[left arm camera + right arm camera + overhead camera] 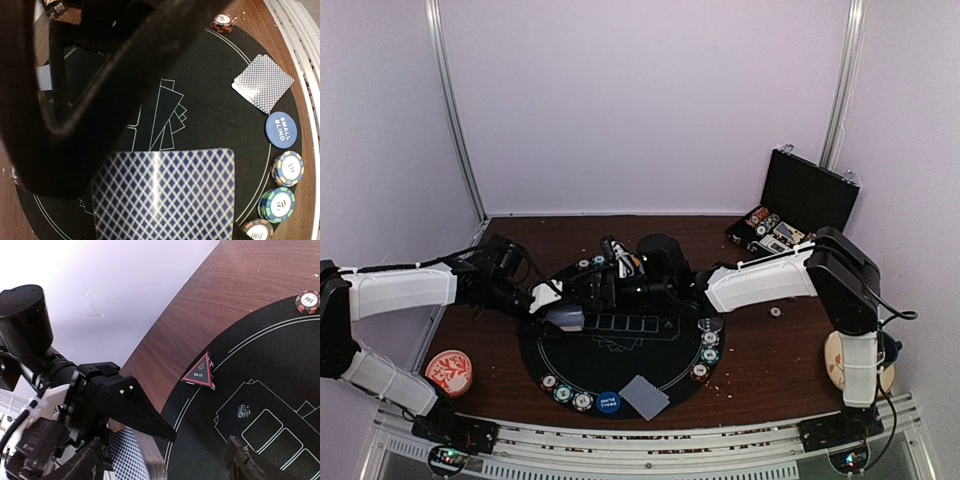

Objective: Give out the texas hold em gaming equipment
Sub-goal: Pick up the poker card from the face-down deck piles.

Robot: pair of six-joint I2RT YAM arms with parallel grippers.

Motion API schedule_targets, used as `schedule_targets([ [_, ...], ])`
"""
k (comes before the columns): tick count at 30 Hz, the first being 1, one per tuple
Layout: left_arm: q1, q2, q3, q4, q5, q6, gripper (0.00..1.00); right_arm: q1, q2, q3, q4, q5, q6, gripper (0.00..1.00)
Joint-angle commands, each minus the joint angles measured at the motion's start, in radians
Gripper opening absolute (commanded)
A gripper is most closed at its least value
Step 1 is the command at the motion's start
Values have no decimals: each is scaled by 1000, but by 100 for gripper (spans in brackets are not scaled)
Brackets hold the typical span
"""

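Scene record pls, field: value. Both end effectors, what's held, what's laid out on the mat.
left end effector: shut on deck of cards, over the mat's far left
right end effector: looks open, nothing held
poker mat: black, round
near chip stacks: three, on mat's near edge
SMALL BLIND button: right of them
dealt cards: face down, right of the button
right chip stacks: along mat's right edge
ALL IN triangle: at mat's edge
chip case: open, far right

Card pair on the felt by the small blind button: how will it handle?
The card pair lies flat on the mat, so likely hard to get under. Thin, probably light and bendy. Overlapped, so a push may fan it.
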Motion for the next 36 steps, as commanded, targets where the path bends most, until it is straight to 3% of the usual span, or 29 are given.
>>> schedule_targets([
  [1,-5,-17,2,18,31,16,12,10,40,42,-40,-37,-26,85],
  [10,-4,-14,3,17,34,17,12,28,110,99,-50,-98,-44,84],
  [15,-5,-11,3,12,34,19,12,29,151,134,-72,-78,-40,78],
  [19,-4,-9,3,14,36,20,12,27,137,131,-120,-3,-72,69],
  [22,-4,-8,3,13,38,20,12,17,111,103,-143,37,-88,51],
  [25,-4,-10,3,13,37,20,12,1,79,70,-151,51,-96,41],
  [31,-5,-6,3,12,34,20,13,-6,42,51,-181,56,-115,32],
  [36,-5,2,5,12,33,20,13,-8,9,29,-195,66,-133,32],
])
